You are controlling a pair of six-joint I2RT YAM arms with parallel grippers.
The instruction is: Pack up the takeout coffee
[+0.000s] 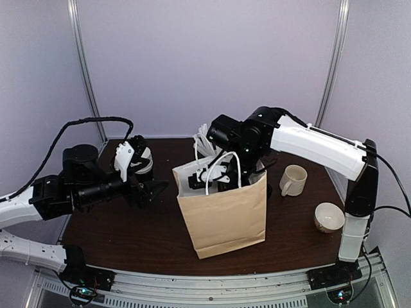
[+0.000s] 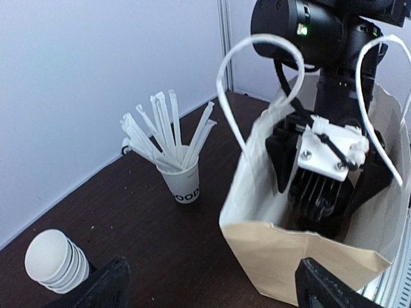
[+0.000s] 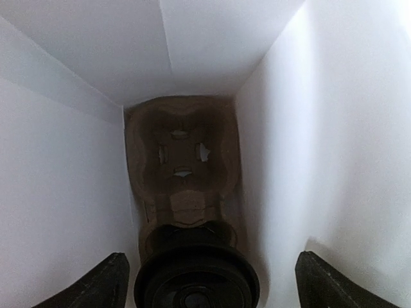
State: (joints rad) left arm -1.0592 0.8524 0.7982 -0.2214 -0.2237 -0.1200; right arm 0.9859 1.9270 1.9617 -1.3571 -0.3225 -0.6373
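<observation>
Takeout coffee point(image 3: 192, 273): sitting lidded in the cardboard carrier point(image 3: 183, 160) at the paper bag point(image 1: 225, 212) bottom.
Right gripper point(image 3: 215, 285): hanging inside the bag, fingers spread either side of the lid.
Left gripper point(image 2: 218, 285): hovering beside the bag, fingers spread wide.

Left arm point(image 1: 77, 186) and right arm point(image 1: 314, 144): white shells, black joints, black cables point(image 1: 83, 122). Right end effector point(image 2: 321, 199) black, white-plated.
</observation>
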